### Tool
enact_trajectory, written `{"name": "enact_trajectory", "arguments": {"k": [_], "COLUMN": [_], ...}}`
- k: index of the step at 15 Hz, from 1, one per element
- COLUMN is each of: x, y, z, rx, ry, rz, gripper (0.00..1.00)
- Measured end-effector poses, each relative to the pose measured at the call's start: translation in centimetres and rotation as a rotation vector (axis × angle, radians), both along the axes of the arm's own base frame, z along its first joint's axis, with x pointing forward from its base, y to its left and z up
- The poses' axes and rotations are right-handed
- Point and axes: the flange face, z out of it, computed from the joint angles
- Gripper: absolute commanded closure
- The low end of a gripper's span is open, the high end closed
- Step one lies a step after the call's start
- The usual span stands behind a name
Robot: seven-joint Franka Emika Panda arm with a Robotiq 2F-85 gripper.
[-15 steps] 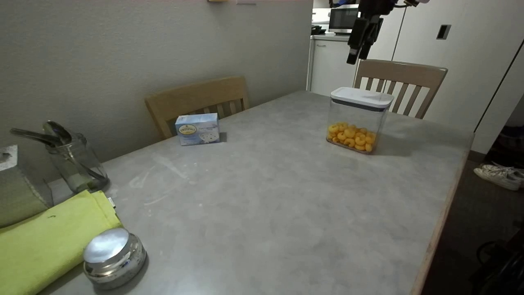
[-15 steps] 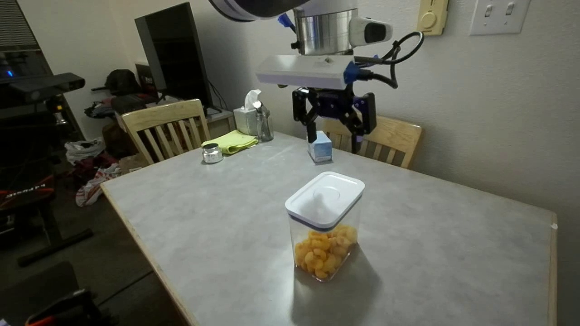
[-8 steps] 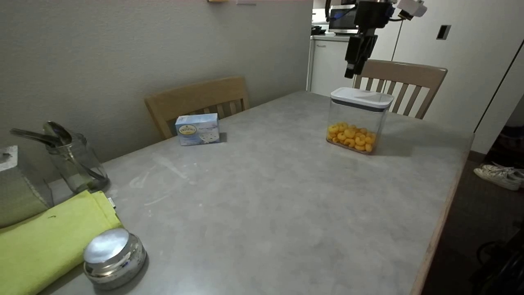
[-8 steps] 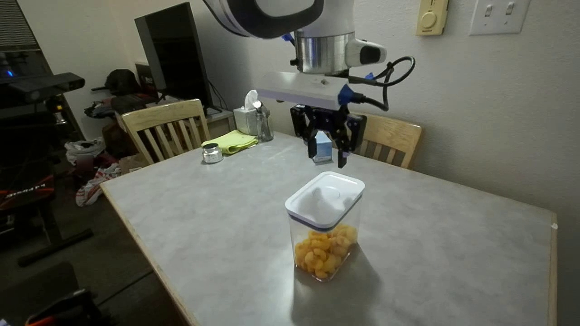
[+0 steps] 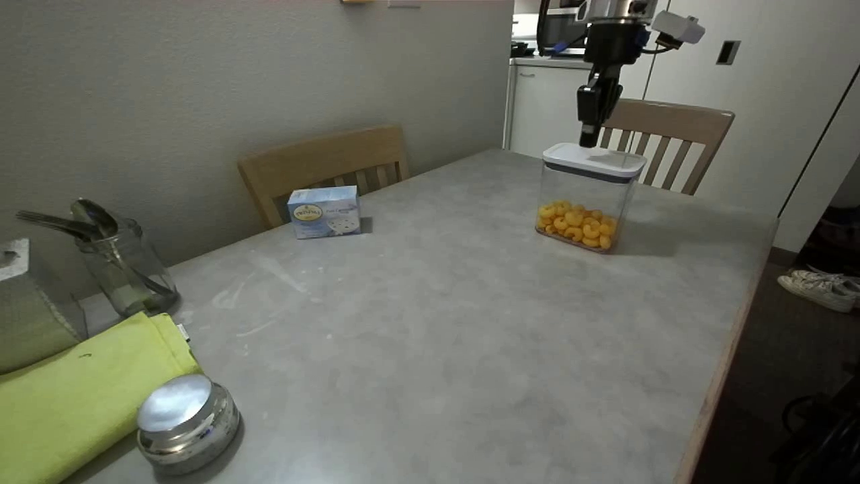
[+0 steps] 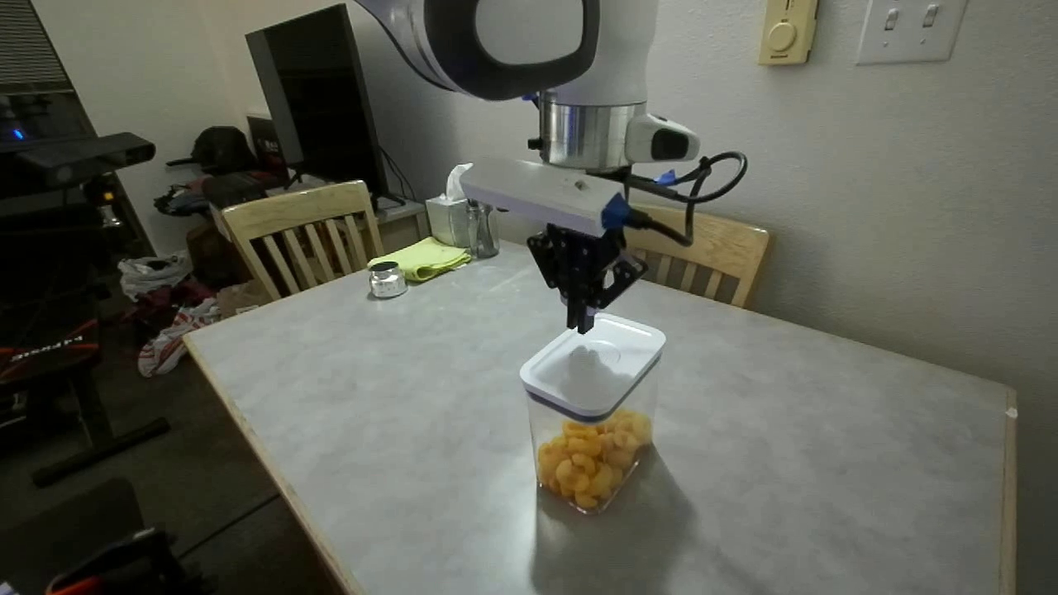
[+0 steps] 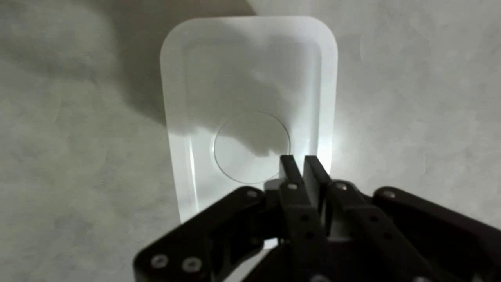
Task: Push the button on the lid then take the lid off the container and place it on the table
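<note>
The clear container (image 6: 595, 454), partly filled with orange pieces, stands upright on the grey table (image 5: 430, 323). Its white lid (image 6: 570, 384) sits flat on top in both exterior views. In the wrist view the round button (image 7: 242, 156) shows as a thin circle flush in the lid (image 7: 219, 86), half in the arm's shadow. My gripper (image 6: 579, 326) points down over the lid; whether it touches is hard to tell. From the wrist, the gripper (image 7: 300, 157) overlaps the button's lower right edge. A narrow gap separates its fingers (image 7: 289, 168), with nothing between them.
A blue tea box (image 5: 326, 214) stands near the wall side of the table. Further along are a silver jar (image 5: 188, 423), a folded yellow cloth (image 5: 94, 396) and a glass jar with cutlery (image 5: 131, 289). Wooden chairs (image 5: 662, 114) stand at the table's edges.
My gripper has come down toward the lid, and its fingers have drawn from wide apart to nearly together. The container and lid have not moved.
</note>
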Motion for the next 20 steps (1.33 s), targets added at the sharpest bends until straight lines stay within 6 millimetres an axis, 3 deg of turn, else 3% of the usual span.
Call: {"name": "enact_trajectory", "arguments": {"k": [5,11,20], "x": [-0.5,-1.1,-0.7], "y": [0.1,-1.4,-2.4], "z": [-0.2,-0.4,-2.4], "rx": [-0.005,-0.066,-0.085], "ry": [0.053,0.069,-0.122], "rz": [-0.036,-0.042,-0.110], "gripper": [1.00,1.00,1.00]}}
